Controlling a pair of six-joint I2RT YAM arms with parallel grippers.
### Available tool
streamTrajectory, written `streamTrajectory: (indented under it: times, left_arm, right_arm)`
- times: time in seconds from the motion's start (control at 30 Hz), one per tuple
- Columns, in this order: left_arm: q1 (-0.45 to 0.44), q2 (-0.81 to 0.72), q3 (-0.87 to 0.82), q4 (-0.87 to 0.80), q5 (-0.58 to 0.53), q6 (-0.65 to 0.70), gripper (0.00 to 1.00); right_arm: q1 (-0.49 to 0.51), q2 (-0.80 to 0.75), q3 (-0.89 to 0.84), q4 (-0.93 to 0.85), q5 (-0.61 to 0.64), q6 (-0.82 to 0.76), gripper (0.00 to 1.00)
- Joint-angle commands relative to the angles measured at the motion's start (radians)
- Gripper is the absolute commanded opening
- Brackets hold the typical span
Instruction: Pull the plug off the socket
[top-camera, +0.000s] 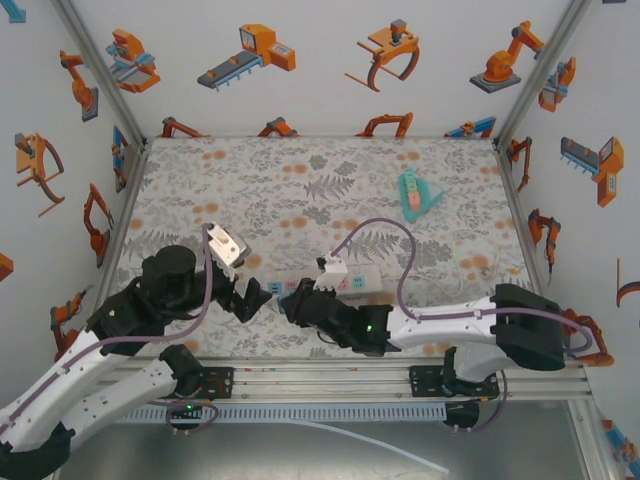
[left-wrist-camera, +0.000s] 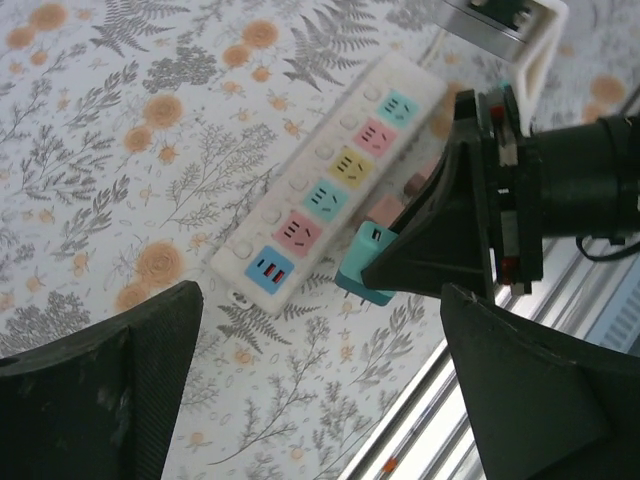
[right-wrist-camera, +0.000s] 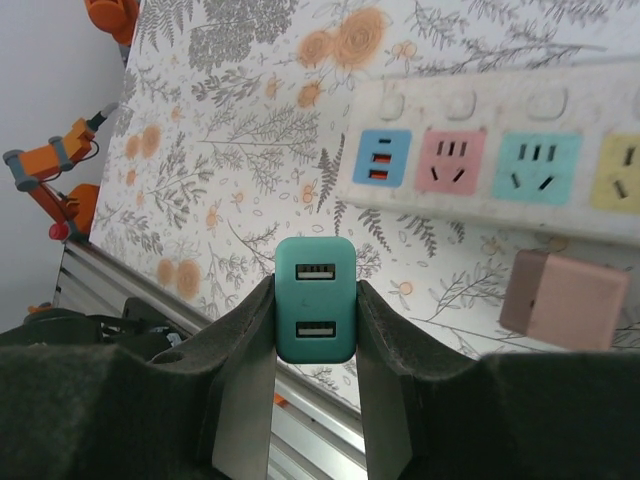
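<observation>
Teal plastic two-port plug block (right-wrist-camera: 315, 288), out of the white plastic power strip with pastel sockets (right-wrist-camera: 480, 160) and just beside it, which I see clamped by my right gripper (right-wrist-camera: 315, 335); left gripper (left-wrist-camera: 315, 400) spread wide, holding nothing; pink cube adapter (right-wrist-camera: 565, 300) lying beside the strip

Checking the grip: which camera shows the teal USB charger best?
Right wrist: the teal USB charger faces the lens, both ports visible, clamped in the right pincer. Left wrist catches one teal corner beneath that pincer. From the top external view it is too small to make out.
</observation>
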Motion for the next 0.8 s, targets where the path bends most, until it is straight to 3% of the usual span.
streamTrajectory:
  times: [0.0, 0.1, 0.27, 0.77]
  left_arm:
    - [-0.007, -0.029, 0.017, -0.123, 0.134, 0.282, 0.97]
    - [-0.007, -0.074, -0.03, -0.171, 0.206, 0.432, 0.97]
    - [-0.007, -0.133, -0.124, -0.188, 0.158, 0.528, 0.97]
    - [-0.007, -0.154, -0.172, -0.17, 0.181, 0.554, 0.97]
  right_arm:
    - [0.008, 0.058, -0.012, 0.108, 0.086, 0.07, 0.18]
    - [0.008, 0.116, -0.007, 0.147, 0.076, 0.077, 0.18]
    - [0.008, 0.186, 0.005, 0.155, 0.092, 0.1, 0.19]
    - [0.008, 0.305, 0.002, 0.181, 0.131, 0.131, 0.27]
